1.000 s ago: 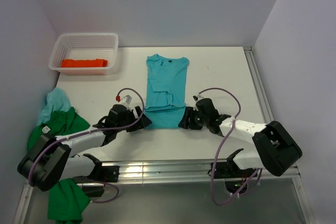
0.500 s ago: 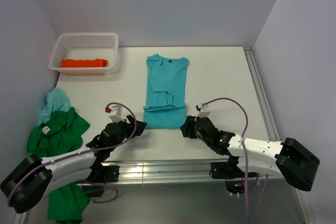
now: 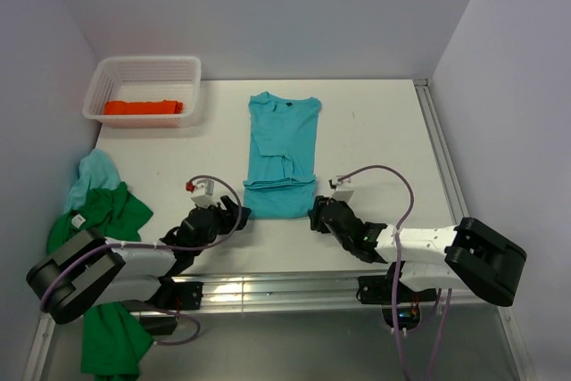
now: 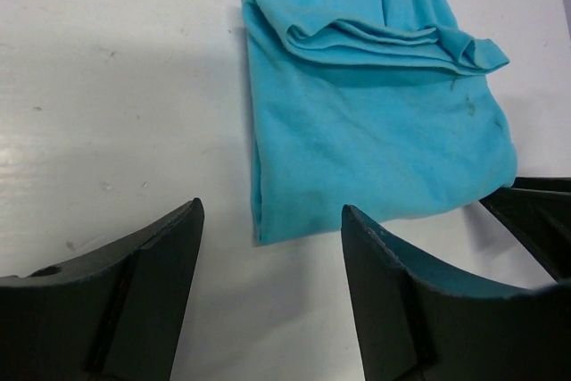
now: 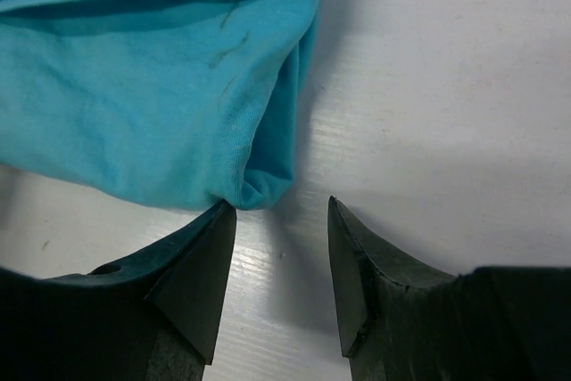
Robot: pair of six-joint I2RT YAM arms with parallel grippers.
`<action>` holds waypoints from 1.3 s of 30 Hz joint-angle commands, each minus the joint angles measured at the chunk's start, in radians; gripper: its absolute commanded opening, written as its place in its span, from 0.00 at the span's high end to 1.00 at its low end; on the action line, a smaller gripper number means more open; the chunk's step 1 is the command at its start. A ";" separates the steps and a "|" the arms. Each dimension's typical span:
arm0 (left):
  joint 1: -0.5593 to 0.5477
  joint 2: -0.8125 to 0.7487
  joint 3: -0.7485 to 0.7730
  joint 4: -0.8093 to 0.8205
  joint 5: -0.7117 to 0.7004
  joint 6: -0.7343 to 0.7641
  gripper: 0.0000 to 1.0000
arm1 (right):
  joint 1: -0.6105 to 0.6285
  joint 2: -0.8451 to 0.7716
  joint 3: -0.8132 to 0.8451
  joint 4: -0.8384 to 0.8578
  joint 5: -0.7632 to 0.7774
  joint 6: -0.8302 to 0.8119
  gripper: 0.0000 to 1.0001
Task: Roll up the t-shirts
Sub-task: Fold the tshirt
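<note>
The turquoise shirt [image 3: 282, 144] lies flat in the middle of the desk [image 3: 379, 131], collar at the far end. A band of cloth is bunched across it just above the near hem, and it looks the same as it did a second ago. The arms are what differ. A second ago both sets of fingers pressed against the hem's two corners. Half a second ago they had drawn back toward the near edge with the arms stretched low. Now the left fingers [image 3: 236, 214] sit slightly closer to the near-left corner again, and both elbows are pulled in nearer the bases. The left fingers are spread wide and hold nothing, with the shirt's corner lying on the desk just ahead of the gap between them. The right fingers [image 3: 318, 217] are parted less widely and are also empty, with the near-right corner just at the tip of one of them. The orange shirt [image 3: 143, 107] lies in the basket [image 3: 96, 95] at the far left. The green shirt [image 3: 100, 216] and pale blue shirt [image 3: 94, 171] are heaped at the desk's left edge, as before.
</note>
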 commanded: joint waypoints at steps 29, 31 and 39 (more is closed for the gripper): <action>-0.007 0.102 0.002 0.082 0.082 0.022 0.36 | 0.037 0.050 0.071 0.065 0.039 -0.029 0.50; -0.007 0.111 0.007 0.085 0.088 0.024 0.36 | 0.037 0.052 0.074 0.068 0.040 -0.033 0.50; -0.007 0.148 0.027 0.078 0.090 0.033 0.38 | 0.035 0.084 0.093 0.066 0.037 -0.035 0.80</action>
